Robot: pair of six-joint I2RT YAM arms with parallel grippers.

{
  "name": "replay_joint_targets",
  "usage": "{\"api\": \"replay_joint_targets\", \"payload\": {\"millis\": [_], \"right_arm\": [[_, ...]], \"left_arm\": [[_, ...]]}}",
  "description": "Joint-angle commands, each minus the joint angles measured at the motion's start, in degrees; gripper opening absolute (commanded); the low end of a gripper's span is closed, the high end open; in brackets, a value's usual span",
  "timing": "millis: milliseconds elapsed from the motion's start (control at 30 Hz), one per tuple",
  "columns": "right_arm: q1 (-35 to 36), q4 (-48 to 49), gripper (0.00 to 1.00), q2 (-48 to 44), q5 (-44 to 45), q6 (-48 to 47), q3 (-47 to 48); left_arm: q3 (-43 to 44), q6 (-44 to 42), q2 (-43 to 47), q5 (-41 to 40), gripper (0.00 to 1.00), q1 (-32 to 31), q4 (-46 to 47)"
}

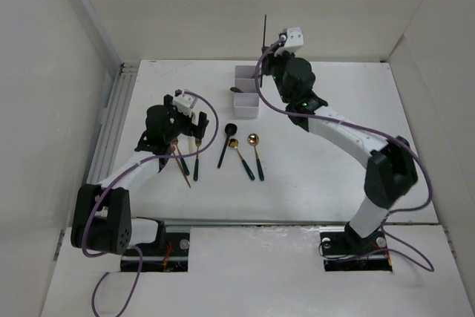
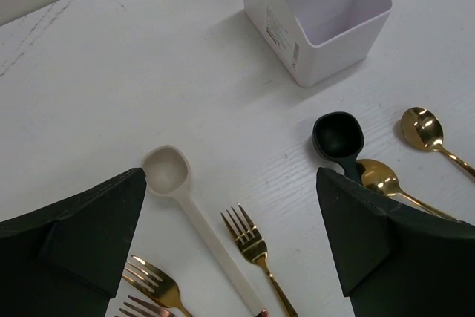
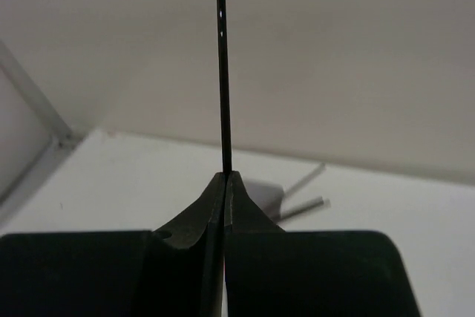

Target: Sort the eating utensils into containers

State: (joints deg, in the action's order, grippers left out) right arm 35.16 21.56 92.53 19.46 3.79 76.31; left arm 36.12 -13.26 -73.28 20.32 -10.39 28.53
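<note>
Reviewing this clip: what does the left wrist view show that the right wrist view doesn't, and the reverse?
Only the left wrist: the open left tool above loose utensils on the table: a pale spoon, gold forks, a black spoon and gold spoons. Only the right wrist: the right tool shut on a thin dark chopstick, held upright, with two grey sticks behind. Both: the table and the white box, though the right wrist catches just a corner.
</note>
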Motion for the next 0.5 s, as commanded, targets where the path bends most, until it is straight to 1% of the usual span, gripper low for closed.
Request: {"api": "replay_joint_targets", "payload": {"millis": [0,33,67,100,133,167,233,300,367,467], "right_arm": [[-2.1,25.08,0.0,8.96,-2.93,-3.09,8.03],[-2.11,28.15,0.0,11.42,-3.46,-3.61,9.63],[-2.89,33.84,0.0,16.23,-3.99,-3.62,11.3],[-3.42,35.46,0.0,18.54,-5.04,-3.62,13.14],[-3.43,35.48,0.0,20.74,-5.05,-3.62,17.86],[-3.43,35.48,0.0,24.76,-5.57,-3.62,20.43],[-3.95,34.69,0.0,28.39,-5.58,-3.62,26.39],[-4.48,34.69,0.0,32.77,-6.19,-3.62,29.05],[-5.01,32.94,0.0,34.64,-6.19,-3.0,31.69],[-5.01,31.7,0.0,35.17,-5.4,-2.39,30.49]], "left_arm": [[1.76,-0.1,-0.63,-0.28,0.99,1.07,2.75],[1.76,-0.1,-0.64,-0.28,0.99,1.08,2.75],[1.76,-0.1,-1.16,-0.28,0.99,1.08,2.75],[2.37,0.42,-1.17,-0.8,0.99,1.08,2.75],[2.38,0.42,-1.69,-1.33,0.99,1.6,2.15],[2.99,0.42,-2.39,-1.33,0.99,1.6,2.14],[3.52,0.42,-3.79,-2.56,0.99,1.6,1.44],[4.14,0.42,-4.67,-2.56,0.99,1.6,0.91],[5.53,0.42,-6.08,-3.79,0.99,1.6,0.91],[6.77,0.42,-7.58,-4.93,0.99,1.6,0.91]]}}
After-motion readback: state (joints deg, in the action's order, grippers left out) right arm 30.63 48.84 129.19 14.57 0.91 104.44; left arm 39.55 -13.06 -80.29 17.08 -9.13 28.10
